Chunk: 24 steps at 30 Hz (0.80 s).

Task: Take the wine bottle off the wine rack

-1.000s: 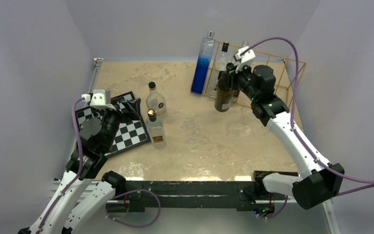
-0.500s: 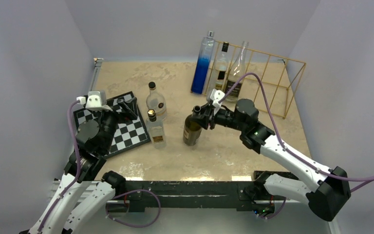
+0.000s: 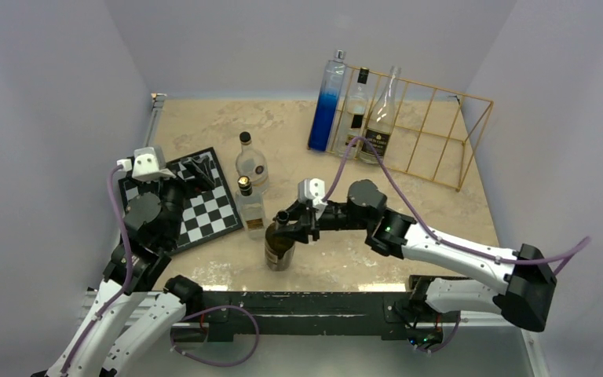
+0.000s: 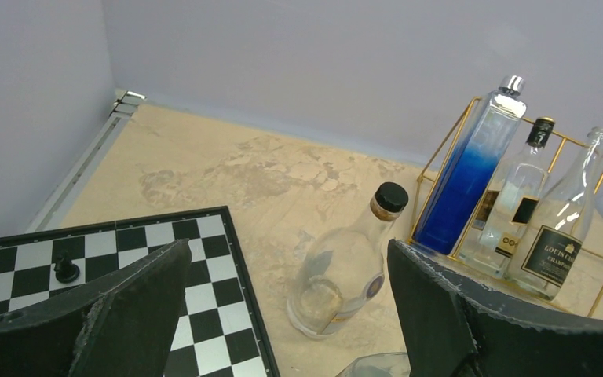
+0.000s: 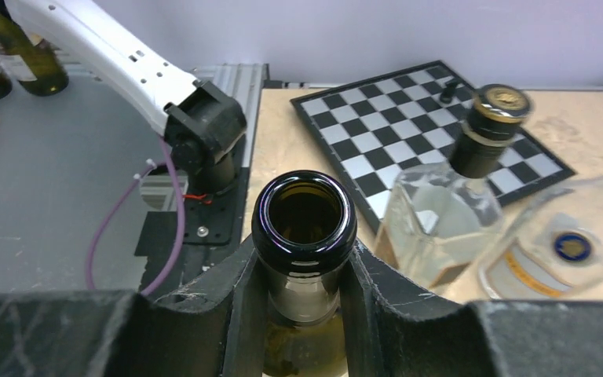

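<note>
The wine bottle [image 3: 279, 250], dark olive glass with an open mouth, stood upright near the front middle of the counter [image 3: 204, 126], its neck clamped in the right hand [image 3: 286, 223]. The wine rack [image 3: 432, 126], a low gold wire frame, sat well apart at the far right.

Top camera high, near side, looking down; wrist cameras low, close; all share checkerboard [image 3: 212, 212].
</note>
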Available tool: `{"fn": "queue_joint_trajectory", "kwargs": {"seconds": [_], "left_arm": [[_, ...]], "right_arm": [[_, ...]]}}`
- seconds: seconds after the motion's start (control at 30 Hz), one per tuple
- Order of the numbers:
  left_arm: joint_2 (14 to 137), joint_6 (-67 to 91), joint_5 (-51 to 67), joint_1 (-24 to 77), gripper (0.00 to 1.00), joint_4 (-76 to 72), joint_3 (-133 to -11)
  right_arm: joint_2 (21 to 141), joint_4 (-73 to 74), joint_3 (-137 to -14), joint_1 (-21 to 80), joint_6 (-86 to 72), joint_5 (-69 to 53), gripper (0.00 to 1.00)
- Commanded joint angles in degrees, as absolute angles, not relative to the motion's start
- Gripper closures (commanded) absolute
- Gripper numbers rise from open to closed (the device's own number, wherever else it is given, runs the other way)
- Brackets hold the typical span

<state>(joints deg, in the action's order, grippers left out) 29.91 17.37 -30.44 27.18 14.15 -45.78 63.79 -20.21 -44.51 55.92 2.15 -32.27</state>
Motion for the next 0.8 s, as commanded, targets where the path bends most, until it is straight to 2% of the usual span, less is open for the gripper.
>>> {"fn": "queue_joint_trajectory", "kwargs": {"seconds": [0.0, 0.47, 0.77], "left_arm": [[29.82, 17.05, -33.38, 27.34, 0.01, 13.42, -47.23], [29.29, 17.38, -33.14, 27.42, 0.01, 13.5, -47.2], [29.16, 17.58, -32.98, 27.4, 0.01, 13.52, -47.15]], "right_arm": [[67.68, -29.78, -51.62, 59.89, 1.17, -29.57, 1.0], [77.85, -23.46, -59.93, 66.45, 5.3, -20.17, 1.0], [80.69, -19.11, -63.72, 66.62, 2.78, -17.74, 0.74]]}}
